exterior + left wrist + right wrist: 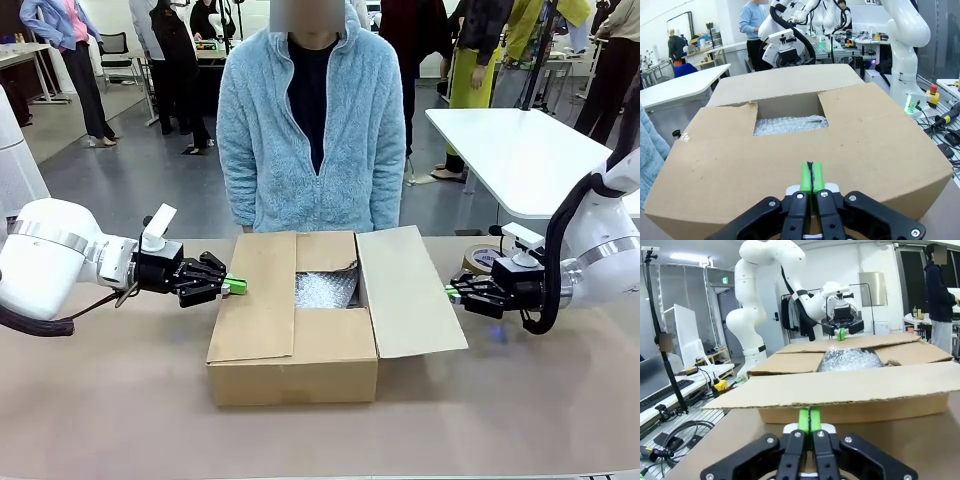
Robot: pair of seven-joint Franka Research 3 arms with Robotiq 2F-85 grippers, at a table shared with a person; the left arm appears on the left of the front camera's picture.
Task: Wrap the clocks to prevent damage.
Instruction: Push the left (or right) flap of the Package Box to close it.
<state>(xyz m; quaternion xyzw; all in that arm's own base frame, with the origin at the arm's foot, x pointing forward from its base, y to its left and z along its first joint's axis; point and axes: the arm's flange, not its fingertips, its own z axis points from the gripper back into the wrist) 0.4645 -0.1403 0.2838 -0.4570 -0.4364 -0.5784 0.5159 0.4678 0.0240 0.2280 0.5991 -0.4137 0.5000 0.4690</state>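
Note:
The clocks show as a whitish bubble-wrap bundle [325, 290] lying inside the brown cardboard box [290, 350], seen through the gap between its flaps; the bundle [790, 125] also appears in the left wrist view and the bundle [850, 359] in the right wrist view. My left gripper [238, 286] is shut, green pads together, touching the box's left flap edge [811, 176]. My right gripper [452, 294] is shut too, its tips just under the outer edge of the right flap [809, 416]. Neither holds anything.
A person in a light blue fleece [312, 130] stands behind the box at the far side. A brown tape roll [482, 260] lies behind my right gripper. A white table [520, 150] stands at the back right. Bare tabletop [320, 440] spreads in front.

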